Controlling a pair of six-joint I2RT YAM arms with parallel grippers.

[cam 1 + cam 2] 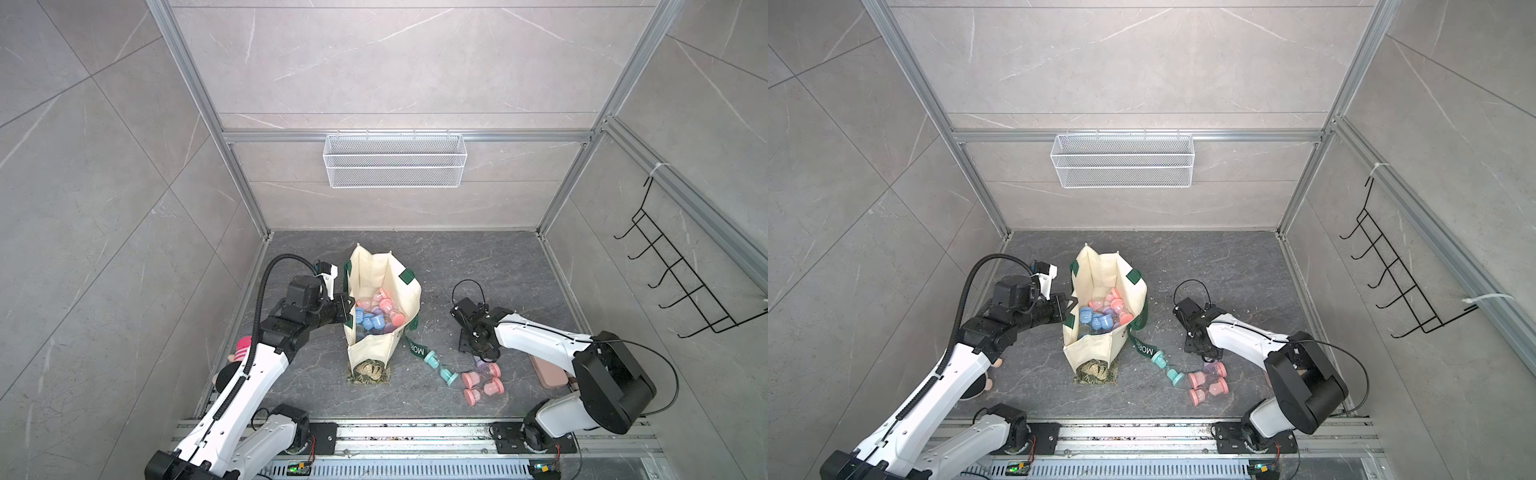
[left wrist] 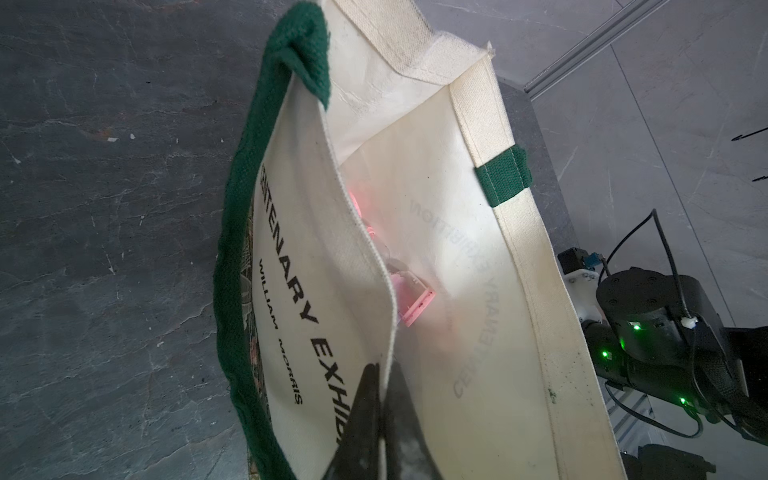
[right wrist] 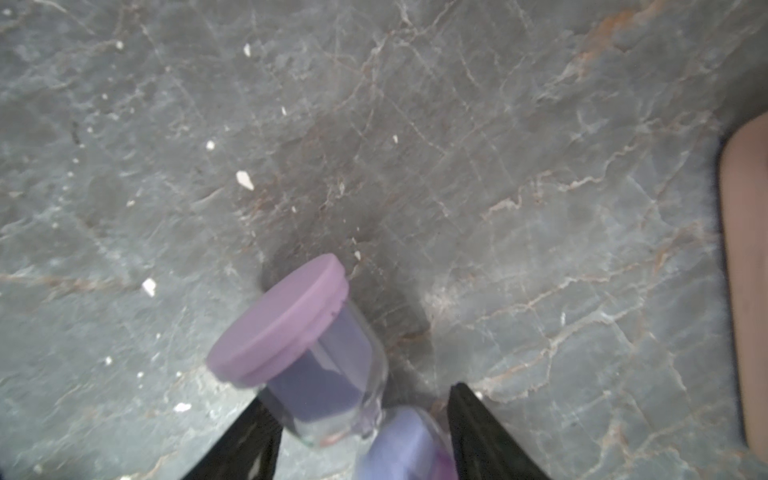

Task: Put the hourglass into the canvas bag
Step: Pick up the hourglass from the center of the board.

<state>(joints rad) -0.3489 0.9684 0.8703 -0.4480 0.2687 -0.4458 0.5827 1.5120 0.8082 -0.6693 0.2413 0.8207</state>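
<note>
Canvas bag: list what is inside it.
A pile of hourglasses in pink, blue and purple lies in the canvas bag. The pile covers the bag's floor, and the near wall hides anything lying against it.

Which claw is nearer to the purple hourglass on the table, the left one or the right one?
Right. The right claw straddles the purple hourglass on the table. The left claw is far off, pinching the rim of the canvas bag.
</note>
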